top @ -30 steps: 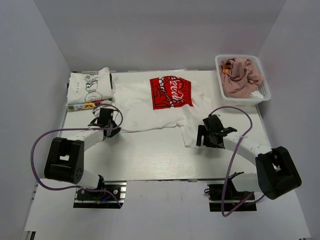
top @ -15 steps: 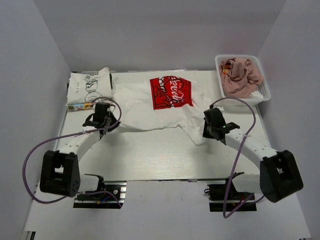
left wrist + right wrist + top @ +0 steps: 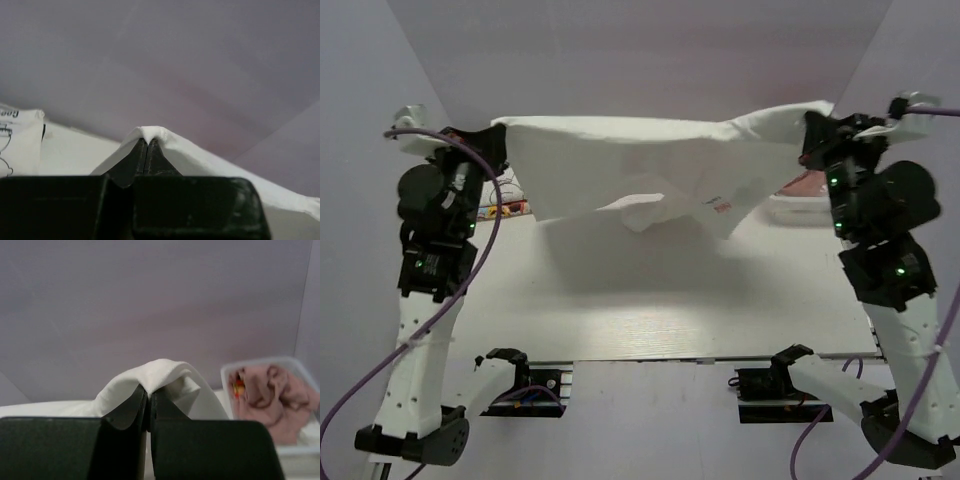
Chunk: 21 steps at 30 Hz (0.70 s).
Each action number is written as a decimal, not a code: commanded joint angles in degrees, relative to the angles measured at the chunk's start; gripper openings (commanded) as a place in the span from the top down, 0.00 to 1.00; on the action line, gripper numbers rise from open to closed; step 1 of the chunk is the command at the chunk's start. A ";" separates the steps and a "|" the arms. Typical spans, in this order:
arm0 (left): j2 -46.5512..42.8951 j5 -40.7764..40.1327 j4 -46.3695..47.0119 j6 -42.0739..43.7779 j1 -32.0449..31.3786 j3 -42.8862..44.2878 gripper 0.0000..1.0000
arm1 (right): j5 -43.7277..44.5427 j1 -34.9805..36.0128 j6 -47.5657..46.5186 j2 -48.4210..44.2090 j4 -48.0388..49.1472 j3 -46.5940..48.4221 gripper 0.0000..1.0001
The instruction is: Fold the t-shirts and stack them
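- Two pincers have snapped closed within the last second. Your left gripper [image 3: 148,142] now has its jaws pressed together on a peak of white cloth, and your right gripper [image 3: 148,390] pinches a similar fold.
- Both arms were low over the table [image 3: 670,310] a second ago and have swung up high, one to each side.
- The Coca-Cola tee [image 3: 640,160] lay flat at the far middle. It now hangs stretched between the two grips, clear of the surface, with its middle sagging. The red print does not show from above.
- The cartoon tee [image 3: 17,145] sits at the far left, already folded by the look of it. The pink tee [image 3: 270,395] lies crumpled in the basket [image 3: 250,366] at the far right.
- You appear to be mid-fold on the second shirt, with the pink one left. Next you will likely need to lay this one back down evenly, and a sagging middle could bunch if you lower it unevenly.
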 commanded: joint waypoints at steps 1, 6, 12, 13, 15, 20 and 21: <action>-2.49 -1.48 -3.27 3.06 0.00 7.55 1.00 | -1.54 0.04 -9.44 -0.47 1.98 9.98 1.00; -4.69 0.01 -8.28 5.26 0.00 18.72 1.00 | -4.70 0.12 -16.39 0.76 0.49 25.77 1.00; -7.76 3.26 -12.85 7.02 0.00 30.06 1.00 | -10.33 -0.05 -20.00 -0.47 0.92 35.74 1.00; -8.29 3.78 -13.38 7.02 0.00 31.30 1.00 | -10.24 -0.14 -20.44 -1.08 1.54 36.62 1.00; -8.99 4.32 -14.00 7.63 0.00 32.98 1.00 | -10.33 -0.05 -20.79 -2.40 3.91 36.46 1.00; -9.70 4.32 -14.00 7.63 0.53 33.60 1.00 | -10.42 -0.23 -21.33 -4.16 5.85 33.82 1.00; -9.09 4.32 -14.00 7.63 0.53 32.73 1.00 | -10.33 0.03 -22.20 -3.64 6.11 32.77 1.00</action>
